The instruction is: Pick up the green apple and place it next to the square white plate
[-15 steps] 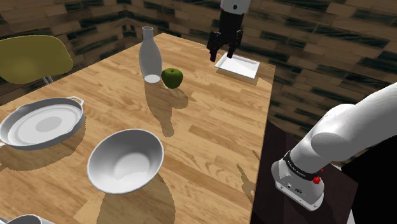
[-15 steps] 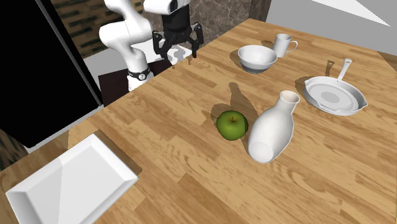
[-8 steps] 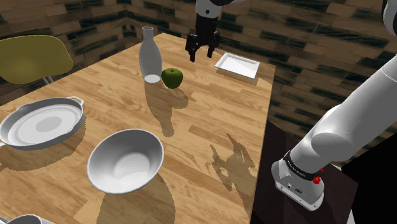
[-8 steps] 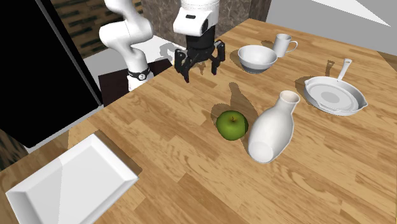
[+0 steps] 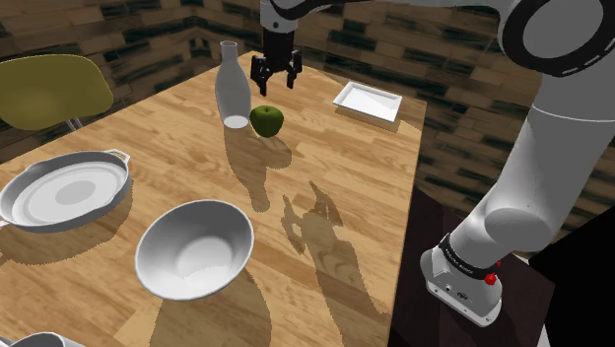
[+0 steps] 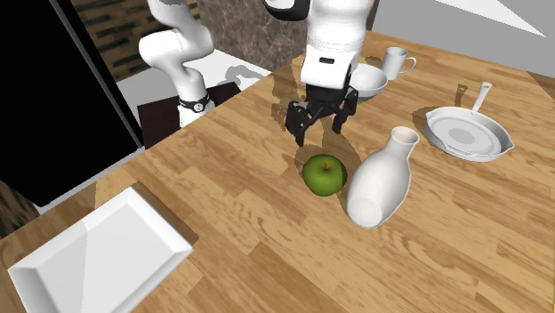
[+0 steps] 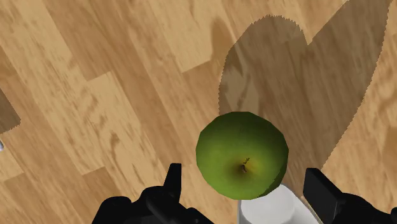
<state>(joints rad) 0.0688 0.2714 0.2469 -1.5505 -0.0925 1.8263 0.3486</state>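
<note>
Gripper hangs open above the table, near the top middle of the shoulder view, its 2 fingers spread and holding nothing. Just below it in that frame the green apple sits on the wood, close beside a white vase. In the wrist view the apple lies between the fingers, untouched. Well apart, up and right of the apple, the plate rests near the table's edge.
</note>
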